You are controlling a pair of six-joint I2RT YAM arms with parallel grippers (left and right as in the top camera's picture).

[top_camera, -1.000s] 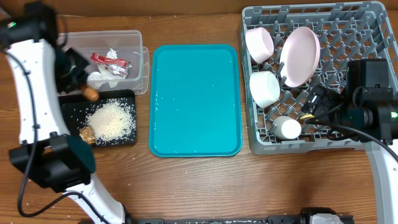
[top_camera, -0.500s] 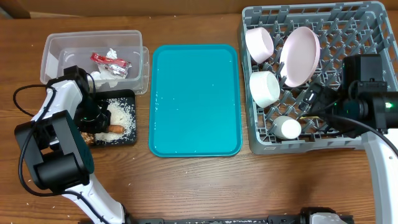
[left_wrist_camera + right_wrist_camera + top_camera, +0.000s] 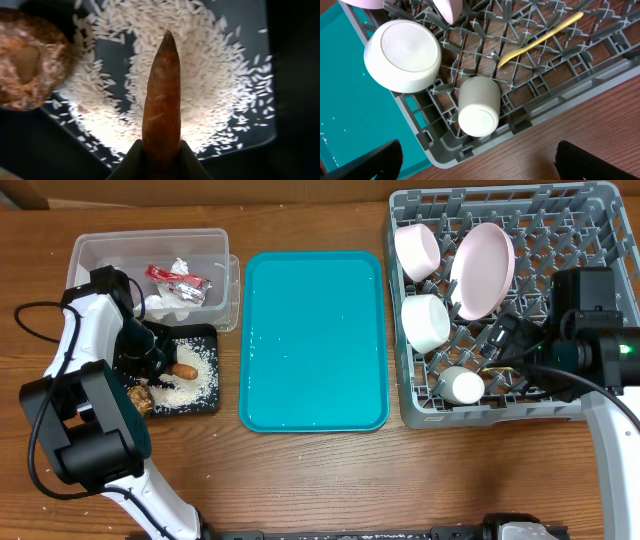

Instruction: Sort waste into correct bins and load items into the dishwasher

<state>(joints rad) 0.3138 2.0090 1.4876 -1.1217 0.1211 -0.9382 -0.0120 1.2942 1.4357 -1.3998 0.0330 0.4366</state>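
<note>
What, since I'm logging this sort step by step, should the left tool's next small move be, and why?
Probably open the left tool and let go. It is shut on the carrot stick, which lies over the rice inside the black tray, beside the brown lump, so the stick appears to be where it belongs.

Orange-brown carrot stick (image 3: 161,100) over white rice (image 3: 215,75), black tray (image 3: 240,25)
</note>
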